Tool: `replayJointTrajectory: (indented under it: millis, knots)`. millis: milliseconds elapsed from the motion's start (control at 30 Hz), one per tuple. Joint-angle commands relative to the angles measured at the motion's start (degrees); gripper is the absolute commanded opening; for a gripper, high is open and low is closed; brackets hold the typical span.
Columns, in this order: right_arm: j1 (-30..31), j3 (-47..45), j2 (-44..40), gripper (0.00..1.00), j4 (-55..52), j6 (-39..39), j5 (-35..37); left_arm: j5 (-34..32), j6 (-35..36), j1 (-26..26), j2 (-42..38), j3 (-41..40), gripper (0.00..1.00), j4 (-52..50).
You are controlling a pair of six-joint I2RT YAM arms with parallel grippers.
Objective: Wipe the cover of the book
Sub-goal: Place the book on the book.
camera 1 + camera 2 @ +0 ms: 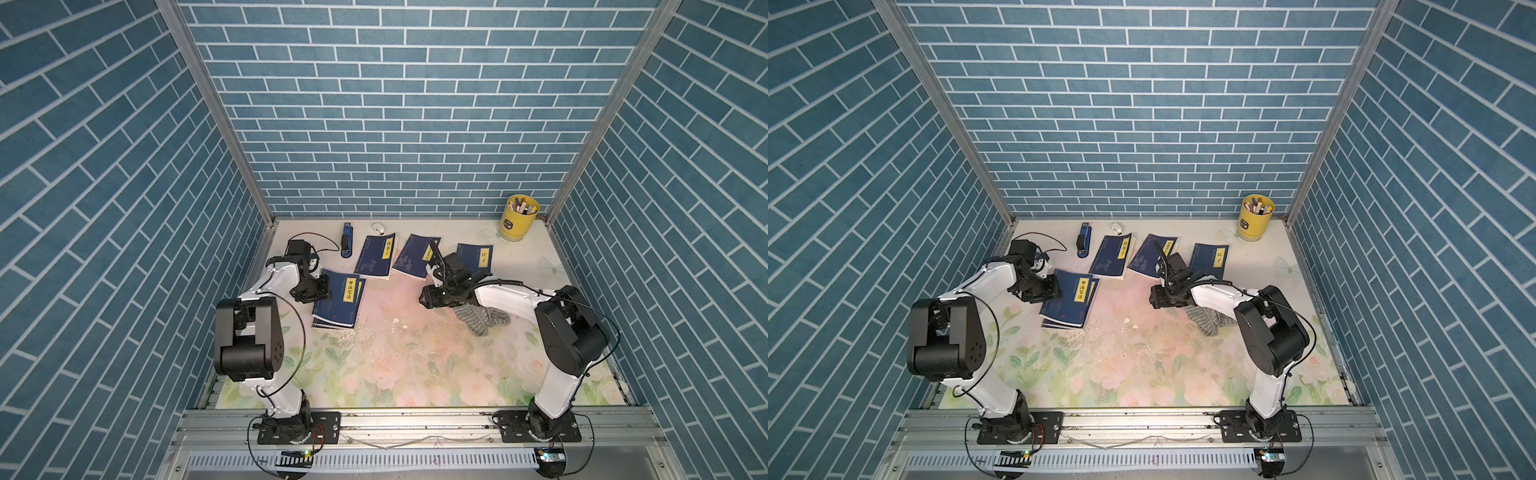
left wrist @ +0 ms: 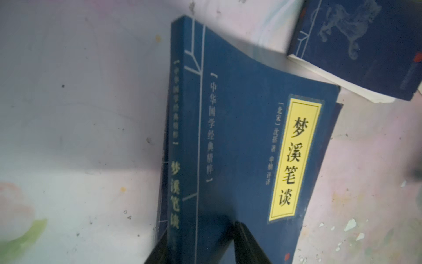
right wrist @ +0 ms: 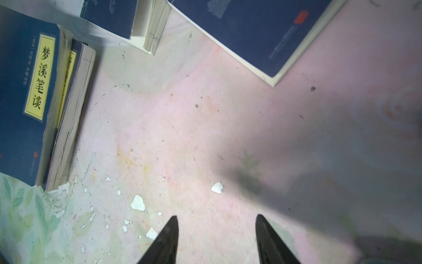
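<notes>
A dark blue book (image 1: 338, 301) with a yellow title label lies on top of a second one at the table's left; it also fills the left wrist view (image 2: 239, 137). My left gripper (image 1: 323, 291) (image 2: 202, 228) is at this book's spine edge. Its jaws stand apart, one finger over the cover and the other beside the spine, gripping nothing. A grey striped cloth (image 1: 484, 318) (image 1: 1208, 322) lies on the table, partly under my right arm. My right gripper (image 1: 426, 297) (image 3: 215, 217) hovers open over bare table left of the cloth, with nothing between its fingers.
Three more blue books (image 1: 374, 257) (image 1: 415, 257) (image 1: 476, 255) lie across the back. A blue stapler (image 1: 346, 245), a small white object (image 1: 378, 227) and a yellow pen cup (image 1: 517, 218) stand near the back wall. White flakes (image 3: 138, 203) dot the floral table mat.
</notes>
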Motion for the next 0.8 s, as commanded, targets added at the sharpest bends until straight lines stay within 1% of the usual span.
replayJointTrajectory:
  millis: [0, 167, 300, 367, 433, 567, 767]
  knots:
    - [1.7, 3.5, 1.6, 0.54, -3.1, -2.8, 1.6, -3.0, 0.4, -0.1, 0.7, 1.0, 0.49, 0.2]
    - [3.8, 9.1, 5.4, 0.54, -4.8, -2.5, 1.9, -4.9, -0.5, -0.1, 1.4, 2.2, 0.53, 0.9]
    - [5.7, 14.9, 9.8, 0.54, -5.5, -1.9, 1.7, -7.8, -3.6, -0.1, 0.4, 3.0, 0.66, 3.0]
    - [6.6, 18.4, 12.5, 0.54, -5.6, -1.2, 1.5, -8.7, -6.1, -0.1, -0.8, 2.6, 0.72, 6.0]
    - [7.4, 22.1, 15.3, 0.54, -5.8, -0.7, 1.3, -9.2, -8.8, -0.1, -1.7, 1.6, 0.76, 9.6]
    - [8.8, 30.8, 21.7, 0.54, -8.2, -0.3, 1.7, -9.4, -12.1, -0.1, -1.2, 0.1, 0.76, 16.0]
    - [10.4, 41.2, 30.6, 0.54, -11.6, -1.6, 4.6, -7.4, -12.8, -0.1, 1.0, -1.6, 0.76, 22.8]
